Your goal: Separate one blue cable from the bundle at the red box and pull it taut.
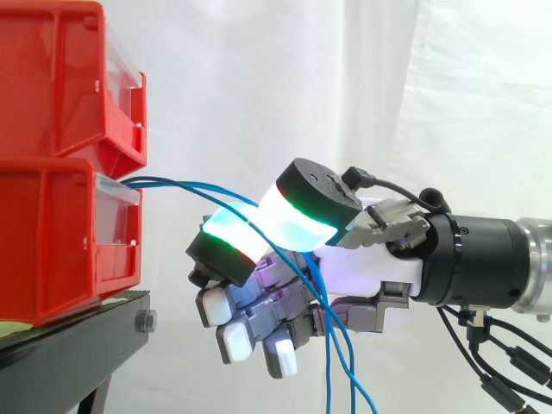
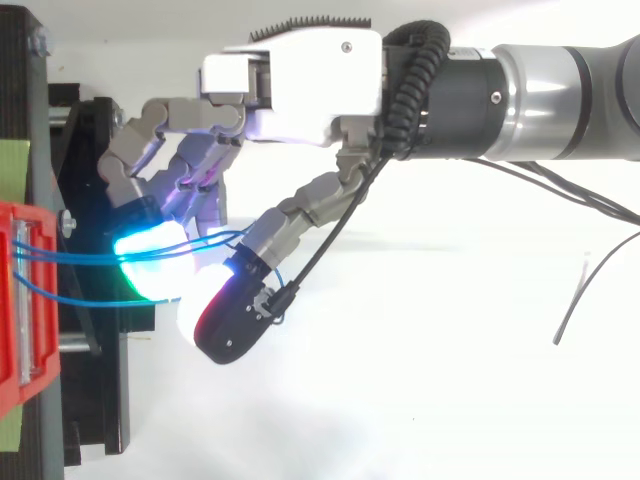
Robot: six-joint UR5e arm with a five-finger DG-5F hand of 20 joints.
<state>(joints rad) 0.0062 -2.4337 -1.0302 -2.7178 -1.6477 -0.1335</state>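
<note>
white curtain (image 1: 259,86) closes the scene behind. the hand (image 1: 371,259) is curled, and two glowing pads (image 1: 297,220), cyan with a green edge, press against each other with thin blue cables (image 1: 172,184) caught between them; i cannot tell if one strand or more sits in this pinch. from the pads the cables run almost level, with a soft arch, to the front of the lower red box (image 1: 52,241), and on the other side of the pinch they hang loose past the palm. to do this step well, i think only one strand should be in the pinch, and the pull should go slowly, straight away from the box, so the cable does not slide on the pads. the cables look smooth and floppy, the pads thick and rounded. the box, with a second box (image 1: 60,78) on top, is hard glossy plastic on a black stand (image 1: 78,336).
</note>
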